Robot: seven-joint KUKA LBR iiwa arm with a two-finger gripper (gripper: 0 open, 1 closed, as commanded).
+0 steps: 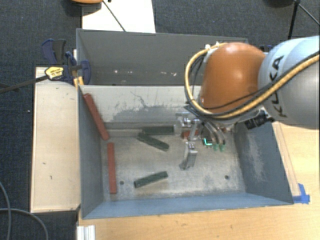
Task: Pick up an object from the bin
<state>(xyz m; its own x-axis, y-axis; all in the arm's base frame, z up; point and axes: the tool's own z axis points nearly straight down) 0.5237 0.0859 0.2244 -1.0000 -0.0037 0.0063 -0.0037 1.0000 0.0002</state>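
I can't tell if my gripper (189,156) is open; I'd centre it across the dark green bar (153,142) left of its jaws.

The gripper (188,159) is being held over the bin (260,149) floor. A green bar (153,142) is being seen just left of it, a second bar (156,129) up-left, a third bar (150,179) down-left.

The grey metal bin (220,179) carries an upper red-brown bar (96,116) and a lower red-brown bar (111,168) along its left wall, a level dark green bar (156,130) just beside a slanted dark green bar (153,142) mid-floor, and a front dark green bar (150,179).
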